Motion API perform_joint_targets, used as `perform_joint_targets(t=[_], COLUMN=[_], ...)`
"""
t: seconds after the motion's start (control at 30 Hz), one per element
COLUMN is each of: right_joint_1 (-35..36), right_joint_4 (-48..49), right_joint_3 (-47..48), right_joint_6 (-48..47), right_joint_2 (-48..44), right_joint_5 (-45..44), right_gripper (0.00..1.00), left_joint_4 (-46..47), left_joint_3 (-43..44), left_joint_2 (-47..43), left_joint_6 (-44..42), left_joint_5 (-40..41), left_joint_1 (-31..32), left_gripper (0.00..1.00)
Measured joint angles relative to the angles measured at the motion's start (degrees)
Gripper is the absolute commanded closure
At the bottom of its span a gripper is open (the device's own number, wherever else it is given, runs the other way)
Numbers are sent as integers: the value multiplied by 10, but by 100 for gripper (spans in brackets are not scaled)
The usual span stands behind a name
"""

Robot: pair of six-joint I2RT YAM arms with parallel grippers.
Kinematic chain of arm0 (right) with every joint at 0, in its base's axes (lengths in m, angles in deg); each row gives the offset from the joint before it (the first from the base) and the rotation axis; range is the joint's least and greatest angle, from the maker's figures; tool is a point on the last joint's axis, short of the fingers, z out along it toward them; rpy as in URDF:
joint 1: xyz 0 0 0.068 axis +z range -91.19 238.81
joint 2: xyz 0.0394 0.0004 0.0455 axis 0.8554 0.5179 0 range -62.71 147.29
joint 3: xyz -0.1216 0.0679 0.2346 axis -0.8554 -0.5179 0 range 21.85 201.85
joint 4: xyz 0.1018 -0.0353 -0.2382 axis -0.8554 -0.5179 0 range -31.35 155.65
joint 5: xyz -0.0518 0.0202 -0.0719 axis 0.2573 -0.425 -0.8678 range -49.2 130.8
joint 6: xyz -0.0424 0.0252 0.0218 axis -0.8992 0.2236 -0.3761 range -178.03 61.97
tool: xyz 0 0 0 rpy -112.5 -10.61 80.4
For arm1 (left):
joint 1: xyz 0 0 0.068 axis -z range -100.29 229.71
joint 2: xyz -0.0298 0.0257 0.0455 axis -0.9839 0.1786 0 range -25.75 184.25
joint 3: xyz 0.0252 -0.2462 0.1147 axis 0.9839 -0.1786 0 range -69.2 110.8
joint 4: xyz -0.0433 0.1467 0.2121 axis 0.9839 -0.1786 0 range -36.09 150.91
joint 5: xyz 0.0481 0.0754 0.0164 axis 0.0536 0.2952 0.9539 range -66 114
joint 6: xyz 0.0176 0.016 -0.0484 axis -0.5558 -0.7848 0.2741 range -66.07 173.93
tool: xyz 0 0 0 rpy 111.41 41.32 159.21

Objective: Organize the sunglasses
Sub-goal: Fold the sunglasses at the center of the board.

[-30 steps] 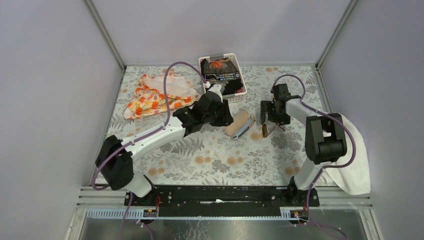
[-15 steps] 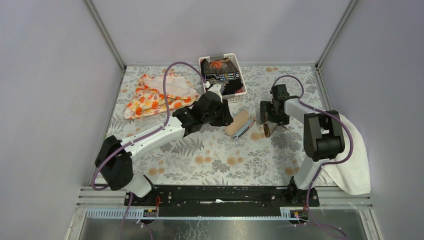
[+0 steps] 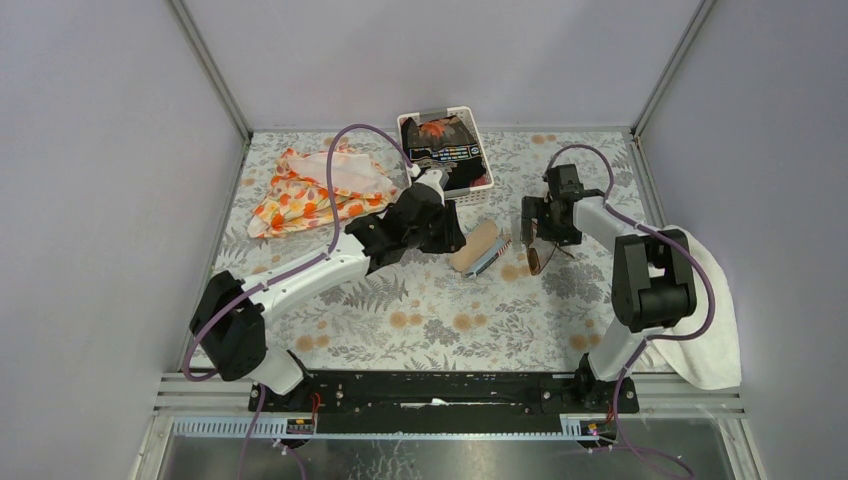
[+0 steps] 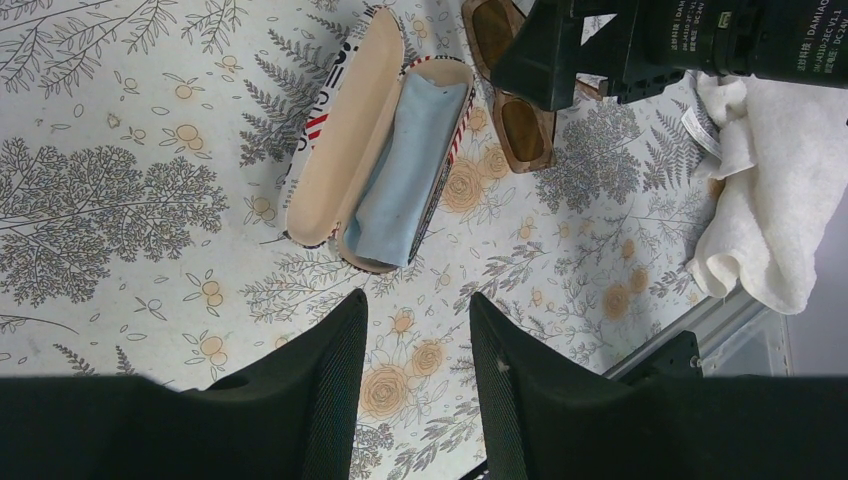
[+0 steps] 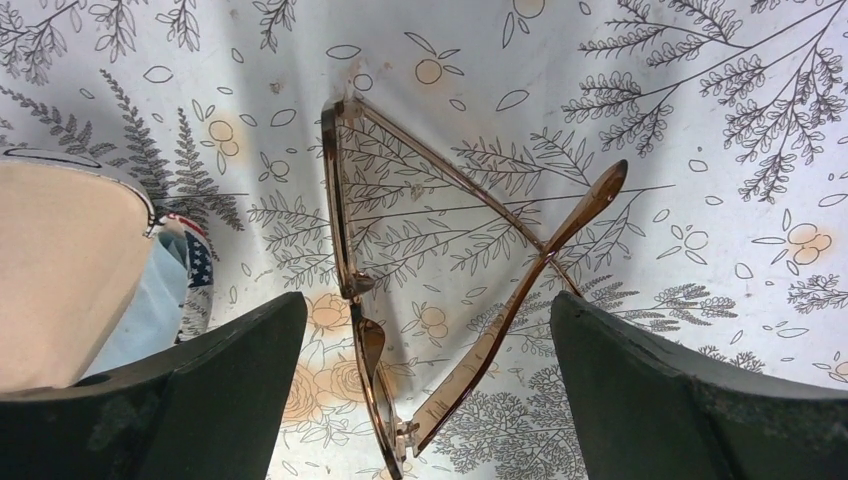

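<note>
A: Where's the top view looking from?
B: High at the near side, facing down over the whole floral-patterned bench [image 3: 430, 310].
A: And the wrists?
B: Left looks down from mid-height past its black claw [image 4: 418, 330]; right hangs very close to the bench. All three share the open tan glasses case [image 4: 340, 150] (only its edge in the right one) and the thin brown-framed sunglasses [image 4: 522, 135].

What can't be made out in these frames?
Left wrist: part of the sunglasses, behind the right arm.
Right wrist: most of the open case, cut off by the left edge and a jaw.
Top external: contents of the basket, too small and dark.
</note>
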Motion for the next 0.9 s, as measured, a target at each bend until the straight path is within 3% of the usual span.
perform_joint_targets(t=[0.43, 0.6, 0.9], right_joint_1=[0, 0, 0], right_joint_4=[32, 33, 32], right_joint_3=[0, 0, 0], right_joint_6=[-10, -11, -11], right_joint_2=[47, 47, 46], right_joint_5=[-13, -14, -12], right_gripper=[0, 5, 0], left_joint_4=[0, -1, -1], left_joint_3=[-3, -5, -7], left_joint_2=[0, -1, -3], left_joint_6=[0, 0, 0], left_joint_5=[0, 0, 0], left_joint_1=[0, 0, 0], left_gripper=[52, 52, 52])
